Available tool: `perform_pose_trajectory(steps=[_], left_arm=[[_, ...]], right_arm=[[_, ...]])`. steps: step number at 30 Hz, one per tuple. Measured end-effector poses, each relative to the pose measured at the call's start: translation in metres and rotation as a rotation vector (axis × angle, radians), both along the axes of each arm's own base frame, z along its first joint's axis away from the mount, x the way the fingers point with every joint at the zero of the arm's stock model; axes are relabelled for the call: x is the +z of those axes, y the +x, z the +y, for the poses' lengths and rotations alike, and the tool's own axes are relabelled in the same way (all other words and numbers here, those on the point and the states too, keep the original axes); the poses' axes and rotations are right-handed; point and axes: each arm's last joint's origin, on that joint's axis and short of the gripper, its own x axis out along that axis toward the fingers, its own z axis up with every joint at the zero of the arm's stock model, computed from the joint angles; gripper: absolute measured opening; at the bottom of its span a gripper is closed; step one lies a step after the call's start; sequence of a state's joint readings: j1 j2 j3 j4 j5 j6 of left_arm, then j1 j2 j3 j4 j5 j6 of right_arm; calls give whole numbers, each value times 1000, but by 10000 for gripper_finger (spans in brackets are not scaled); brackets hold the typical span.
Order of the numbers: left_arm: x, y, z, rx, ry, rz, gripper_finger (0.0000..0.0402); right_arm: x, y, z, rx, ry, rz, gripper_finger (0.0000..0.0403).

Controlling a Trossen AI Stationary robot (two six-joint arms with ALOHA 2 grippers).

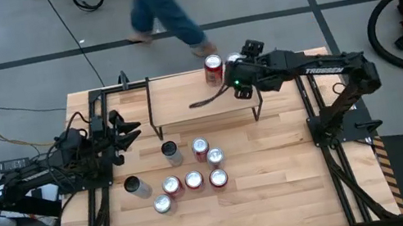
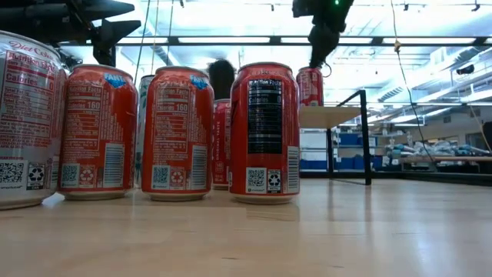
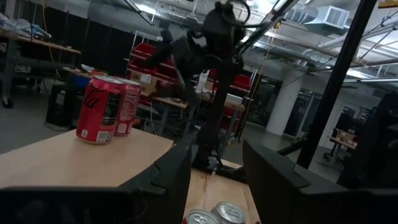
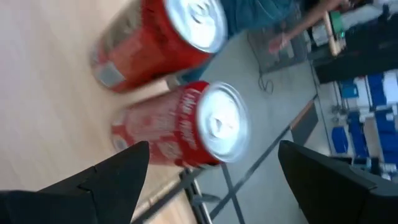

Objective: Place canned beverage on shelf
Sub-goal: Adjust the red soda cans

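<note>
My high camera looks straight down on my table point(image 1: 283, 198); the low one sits at tabletop level, close in front of the cans point(image 2: 177, 131). My wrist cameras both face the shelf point(image 3: 68, 158), each seeing its two cans point(image 4: 186, 124)

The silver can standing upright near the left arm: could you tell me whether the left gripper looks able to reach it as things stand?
Probably yes. The silver can stands upright like the other cans, on the side nearest the left gripper, with bare tabletop between them and nothing in the way. Its jaws are empty.
</note>
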State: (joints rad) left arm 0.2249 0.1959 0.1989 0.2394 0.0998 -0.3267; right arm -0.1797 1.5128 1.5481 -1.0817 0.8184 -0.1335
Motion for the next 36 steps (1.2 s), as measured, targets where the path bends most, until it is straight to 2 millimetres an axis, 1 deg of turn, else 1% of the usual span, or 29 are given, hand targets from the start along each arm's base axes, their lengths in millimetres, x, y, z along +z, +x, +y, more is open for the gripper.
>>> perform_pose_trajectory(steps=[3, 8, 12, 15, 19, 25, 29, 36], left_arm=[[0, 0, 0, 0, 0, 0, 156], [-1, 0, 0, 1, 3, 7, 156], [-1, 0, 0, 5, 18, 8, 156], [-1, 0, 0, 5, 19, 9, 156], [-2, 0, 0, 6, 18, 21, 156], [-3, 1, 0, 10, 25, 31, 156], [-3, 1, 1, 17, 24, 32, 156], [-3, 1, 1, 26, 22, 31, 156]], right_arm=[[-9, -5, -4, 11, -9, -17, 368], [-24, -11, -12, -11, -10, 8, 368], [-33, -13, -18, -13, -18, 32, 368], [-35, -11, -24, 0, -10, 16, 368], [-35, -9, -31, 12, -9, 5, 368], [-33, -10, -31, 22, -19, 12, 368], [-30, -10, -28, 30, -27, 23, 368], [-15, -4, -17, 67, -46, -36, 368]])
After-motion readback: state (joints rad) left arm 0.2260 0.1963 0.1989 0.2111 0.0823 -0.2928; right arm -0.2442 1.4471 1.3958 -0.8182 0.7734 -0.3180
